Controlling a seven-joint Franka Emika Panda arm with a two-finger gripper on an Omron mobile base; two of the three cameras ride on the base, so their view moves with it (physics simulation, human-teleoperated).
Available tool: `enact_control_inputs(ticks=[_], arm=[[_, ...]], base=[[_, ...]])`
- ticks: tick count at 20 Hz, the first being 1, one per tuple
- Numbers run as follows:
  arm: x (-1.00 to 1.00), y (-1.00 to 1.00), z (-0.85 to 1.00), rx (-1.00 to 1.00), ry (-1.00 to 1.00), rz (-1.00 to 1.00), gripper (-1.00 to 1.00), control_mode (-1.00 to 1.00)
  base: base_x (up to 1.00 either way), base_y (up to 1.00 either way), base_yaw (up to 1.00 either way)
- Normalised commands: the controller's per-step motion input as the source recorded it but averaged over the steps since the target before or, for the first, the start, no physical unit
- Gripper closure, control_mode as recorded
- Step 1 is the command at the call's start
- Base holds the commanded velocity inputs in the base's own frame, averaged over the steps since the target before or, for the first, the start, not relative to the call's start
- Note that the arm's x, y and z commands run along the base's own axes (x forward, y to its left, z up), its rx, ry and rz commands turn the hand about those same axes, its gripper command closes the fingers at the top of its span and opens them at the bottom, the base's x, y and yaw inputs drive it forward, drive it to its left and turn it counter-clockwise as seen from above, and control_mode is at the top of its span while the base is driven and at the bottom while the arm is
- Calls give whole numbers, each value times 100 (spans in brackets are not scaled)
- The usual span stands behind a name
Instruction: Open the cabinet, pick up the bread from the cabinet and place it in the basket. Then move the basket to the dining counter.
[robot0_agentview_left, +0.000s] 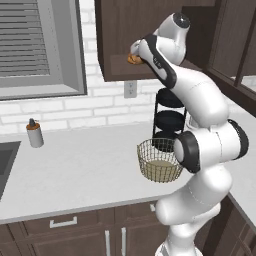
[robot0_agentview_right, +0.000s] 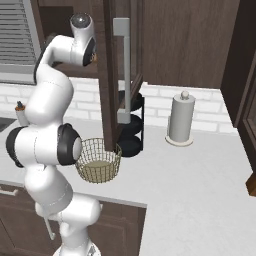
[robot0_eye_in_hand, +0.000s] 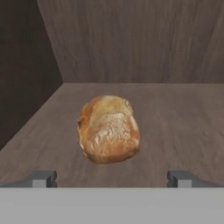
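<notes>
End effector (robot0_eye_in_hand: 112, 178) held fully open, nothing gripped; bread (robot0_eye_in_hand: 108, 129) seen just ahead on cabinet (robot0_eye_in_hand: 183, 122) shelf.

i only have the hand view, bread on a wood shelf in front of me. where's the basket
Observer: The basket stands on the grey counter, below the open cabinet.
Operator: anything in it
Observer: No, just its pale bottom shows through the wire.
Operator: what's next to it
Observer: A black tiered rack stands right behind it, and a paper towel roll is further to the right.
Operator: door out of the way
Observer: The cabinet door is swung out over the basket, edge-on in the right base view; the arm reaches into the cabinet to the left of it.
</notes>
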Motion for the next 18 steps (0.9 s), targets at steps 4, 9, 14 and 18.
enact_control_inputs(ticks=[4,9,14,18], arm=[[27,6,-10,0,7,2,-100,-100],[45,11,-1,0,15,1,-100,-100],[27,7,0,0,8,0,-100,-100],[3,5,-1,0,2,2,-100,-100]], base=[[0,0,0],[0,0,0],[0,0,0],[0,0,0]])
